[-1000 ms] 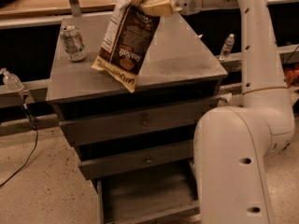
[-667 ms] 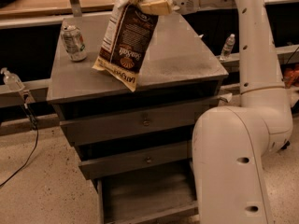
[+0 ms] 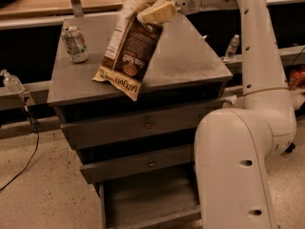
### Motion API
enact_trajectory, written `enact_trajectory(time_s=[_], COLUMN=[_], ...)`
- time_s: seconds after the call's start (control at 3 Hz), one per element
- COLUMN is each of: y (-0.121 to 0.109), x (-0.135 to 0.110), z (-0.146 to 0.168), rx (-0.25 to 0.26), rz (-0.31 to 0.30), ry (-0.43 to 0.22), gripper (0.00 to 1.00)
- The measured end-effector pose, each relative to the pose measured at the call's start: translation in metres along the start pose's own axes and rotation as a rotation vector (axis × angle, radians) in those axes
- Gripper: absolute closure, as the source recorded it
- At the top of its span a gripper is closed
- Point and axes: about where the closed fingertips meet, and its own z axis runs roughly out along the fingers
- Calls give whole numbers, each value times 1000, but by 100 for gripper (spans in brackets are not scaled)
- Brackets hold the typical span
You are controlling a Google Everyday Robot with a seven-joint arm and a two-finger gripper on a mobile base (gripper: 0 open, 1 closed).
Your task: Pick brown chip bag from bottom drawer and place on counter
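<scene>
The brown chip bag (image 3: pixel 129 56) is upside down at my gripper (image 3: pixel 151 5), which is opening at its top edge. The bag's lower end rests on or just above the counter (image 3: pixel 186 56) near the front edge, tilted to the left. The gripper sits over the back middle of the counter. The bottom drawer (image 3: pixel 147 199) stands pulled open below the cabinet and looks empty where visible; my arm hides its right part.
A silver soda can (image 3: pixel 76 43) stands on the counter's left side. Two upper drawers with small knobs (image 3: pixel 148 125) are partly out. A plastic bottle (image 3: pixel 231 46) stands behind on the right, another bottle (image 3: pixel 12 82) at left. A cable (image 3: pixel 24 156) lies on the floor.
The bag has come slightly lower and further toward the counter's front; the gripper is letting go of its top edge.
</scene>
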Motion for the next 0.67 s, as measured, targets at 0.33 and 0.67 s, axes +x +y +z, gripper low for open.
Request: enact_trajectory(time_s=[0.33, 0.67], y=[0, 0], x=[0, 0], z=[4, 4], rx=[-3, -3], rz=[1, 1], ry=[-2, -2], gripper=[0, 0])
